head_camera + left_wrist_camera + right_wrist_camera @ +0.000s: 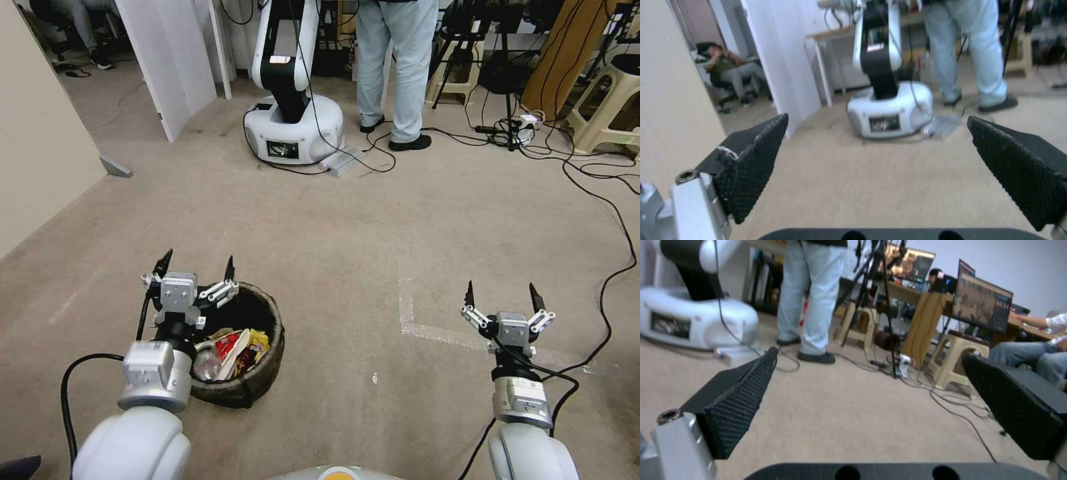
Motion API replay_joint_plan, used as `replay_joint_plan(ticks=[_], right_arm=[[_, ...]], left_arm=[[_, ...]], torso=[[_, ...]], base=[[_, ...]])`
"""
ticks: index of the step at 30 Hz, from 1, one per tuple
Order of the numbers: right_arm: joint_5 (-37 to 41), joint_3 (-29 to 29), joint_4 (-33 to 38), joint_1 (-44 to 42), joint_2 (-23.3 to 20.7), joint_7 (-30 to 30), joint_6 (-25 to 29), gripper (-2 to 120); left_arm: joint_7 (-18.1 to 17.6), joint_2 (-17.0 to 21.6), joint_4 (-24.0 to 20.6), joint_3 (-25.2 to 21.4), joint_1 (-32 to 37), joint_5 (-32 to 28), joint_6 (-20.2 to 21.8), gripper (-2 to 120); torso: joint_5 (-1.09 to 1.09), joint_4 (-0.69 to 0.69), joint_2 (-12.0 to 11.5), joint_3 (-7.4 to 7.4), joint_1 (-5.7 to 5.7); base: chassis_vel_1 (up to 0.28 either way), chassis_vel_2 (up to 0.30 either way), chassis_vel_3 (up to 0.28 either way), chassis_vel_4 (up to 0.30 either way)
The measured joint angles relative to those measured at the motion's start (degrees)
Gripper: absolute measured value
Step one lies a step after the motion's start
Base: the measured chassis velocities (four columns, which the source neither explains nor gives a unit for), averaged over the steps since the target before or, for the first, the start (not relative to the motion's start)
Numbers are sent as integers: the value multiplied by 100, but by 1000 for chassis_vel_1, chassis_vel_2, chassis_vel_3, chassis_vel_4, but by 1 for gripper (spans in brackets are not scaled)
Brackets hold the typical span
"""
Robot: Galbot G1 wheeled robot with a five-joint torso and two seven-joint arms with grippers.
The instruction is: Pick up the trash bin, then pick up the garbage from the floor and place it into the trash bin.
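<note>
The trash bin, a round bucket with a dark bag folded over its rim, is sitting on the carpet at lower left of the head view, holding the garbage: red, yellow and white wrappers. The left gripper is hovering over the bin's far-left rim, jaws spread wide and empty; lowering one finger inside the rim looks the soundest grasp. The right gripper is moving at lower right, equally spread.
</note>
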Motion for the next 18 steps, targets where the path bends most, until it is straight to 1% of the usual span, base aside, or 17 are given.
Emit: replay_joint_plan(ticks=[3,4,6,11,18], right_arm=[[141,-13,215,-112,-9,-79,148,100],[141,-13,215,-112,-9,-79,148,100],[188,-1,286,-139,-8,-95,194,100],[208,25,305,-156,-9,-141,290,100],[211,31,305,-157,-7,-152,307,100]], left_arm=[[13,-205,255,52,-35,58,-409,100],[13,-205,255,52,-35,58,-409,100],[-10,-272,373,74,-70,72,-559,100],[6,-299,454,109,-69,65,-651,100],[7,-296,459,113,-71,66,-662,100]], torso=[[-1,0,0,0,0],[-1,0,0,0,0],[-1,-1,0,0,0],[-1,0,0,0,0],[0,-1,0,0,0]], base=[[0,0,0,0],[0,0,0,0],[0,0,0,0],[0,0,0,0],[0,0,0,0]])
